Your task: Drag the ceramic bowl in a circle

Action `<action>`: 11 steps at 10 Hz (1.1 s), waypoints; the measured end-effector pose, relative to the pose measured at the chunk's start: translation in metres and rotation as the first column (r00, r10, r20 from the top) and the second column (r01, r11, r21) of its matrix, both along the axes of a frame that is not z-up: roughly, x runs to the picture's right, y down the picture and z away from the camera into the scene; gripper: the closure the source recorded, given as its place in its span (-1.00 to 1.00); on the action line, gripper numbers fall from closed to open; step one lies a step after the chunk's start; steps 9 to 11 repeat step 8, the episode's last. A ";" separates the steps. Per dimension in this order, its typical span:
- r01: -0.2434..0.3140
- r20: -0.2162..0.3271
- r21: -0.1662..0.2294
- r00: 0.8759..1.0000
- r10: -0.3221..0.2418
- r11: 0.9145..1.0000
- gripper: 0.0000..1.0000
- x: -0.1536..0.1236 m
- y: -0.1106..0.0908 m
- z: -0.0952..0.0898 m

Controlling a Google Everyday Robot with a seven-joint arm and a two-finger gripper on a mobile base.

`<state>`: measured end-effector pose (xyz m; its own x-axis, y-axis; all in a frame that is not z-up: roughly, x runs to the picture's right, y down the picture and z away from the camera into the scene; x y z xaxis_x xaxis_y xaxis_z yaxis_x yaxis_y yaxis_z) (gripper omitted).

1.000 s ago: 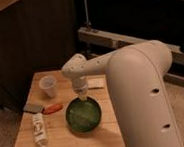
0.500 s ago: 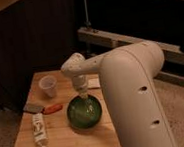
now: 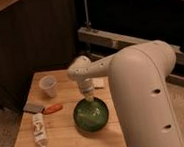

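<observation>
Gripper (image 3: 90, 101) holds round, glossy green ceramic bowl (image 3: 91, 116) by its rim.

Bulky cream-white arm (image 3: 137, 82), rounded joints, dark screw holes.

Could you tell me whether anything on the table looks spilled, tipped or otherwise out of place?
Only the bowl stands out. The cup sits upright, the tube lies flat, and the gripper holds the ceramic bowl tilted by its rim.
</observation>
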<state>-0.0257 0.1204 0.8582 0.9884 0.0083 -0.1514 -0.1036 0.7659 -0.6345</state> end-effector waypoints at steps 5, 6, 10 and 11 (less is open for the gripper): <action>0.102 0.052 -0.016 0.994 -0.101 0.995 1.00 -0.055 0.011 -0.013; 0.115 0.050 -0.018 0.992 -0.114 0.993 1.00 -0.060 0.010 -0.010; 0.122 0.054 -0.016 0.991 -0.121 0.992 1.00 -0.066 0.003 -0.005; 0.122 0.054 -0.016 0.991 -0.121 0.992 1.00 -0.066 0.003 -0.005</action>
